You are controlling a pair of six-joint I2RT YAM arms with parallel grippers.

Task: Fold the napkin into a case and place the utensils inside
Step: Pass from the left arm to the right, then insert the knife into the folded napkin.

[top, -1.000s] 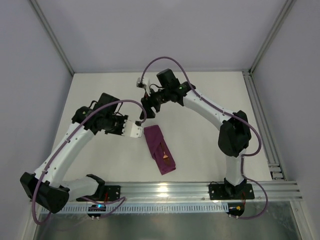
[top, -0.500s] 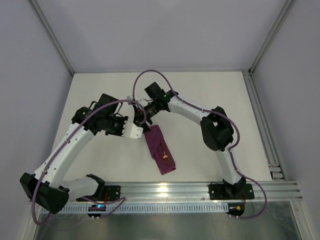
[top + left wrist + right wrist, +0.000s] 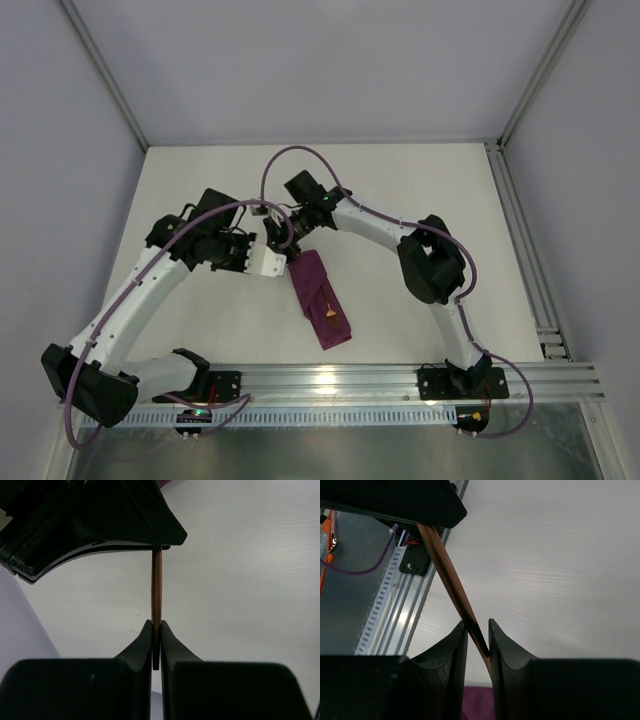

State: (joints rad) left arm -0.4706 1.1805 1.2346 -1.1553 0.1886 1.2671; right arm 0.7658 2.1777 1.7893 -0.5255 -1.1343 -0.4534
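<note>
The napkin lies folded as a narrow magenta case (image 3: 322,300) mid-table, slanting toward the near rail, with a copper utensil (image 3: 330,312) showing at its flap. My left gripper (image 3: 156,627) is shut on the end of a second slim copper utensil (image 3: 157,590); I cannot tell whether it is the fork or the knife. It runs straight to my right gripper (image 3: 477,625). There the utensil (image 3: 447,580) crosses the narrowed jaws on a slant and touches both fingers. Both grippers meet just above the case's far end (image 3: 288,245). Purple cloth (image 3: 475,705) shows below the right fingers.
An aluminium rail (image 3: 400,380) runs along the near edge, with another rail (image 3: 520,240) down the right side. Grey walls close the back and both sides. Purple cables loop over both arms. The rail (image 3: 395,610) also shows in the right wrist view.
My right arm has swung left and down to meet the left gripper, and its jaws have closed in on the utensil. The left arm and the case have stayed put.
</note>
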